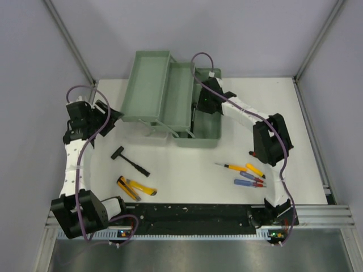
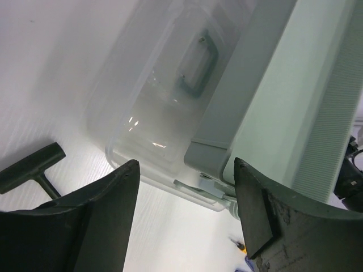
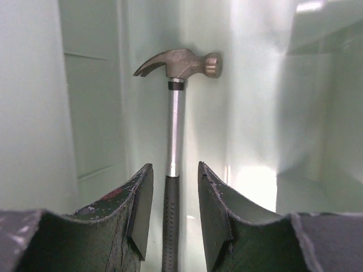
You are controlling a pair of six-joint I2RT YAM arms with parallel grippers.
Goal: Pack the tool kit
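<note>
Sage-green plastic is filling the right wrist view, since the right gripper (image 3: 174, 165) is reaching down into the base of the toolbox (image 1: 207, 137), which is standing open at the far middle of the table (image 1: 181, 161) with its trays (image 1: 153, 85) swung out to the left. A claw hammer (image 3: 174, 113) is lying inside that base, its long axis running straight away from the gripper. Its steel head is pointing to the far end, claw to the left and striking face to the right. Its black grip is passing between the fingers (image 3: 142, 198), which are standing partly apart with a sliver of gap on each side, so they are not clamping it. The left gripper (image 2: 186, 161) is hovering at the left end of the box, jaws spread wide and gripping nothing, facing the translucent lid (image 2: 153, 113). Nearer the arms, a black hammer (image 1: 129, 160) is lying diagonally on the table, head to the far left. Utility knives are resting just nearer than it, and screwdrivers (image 1: 245, 174) are lying roughly side to side on the right.
</note>
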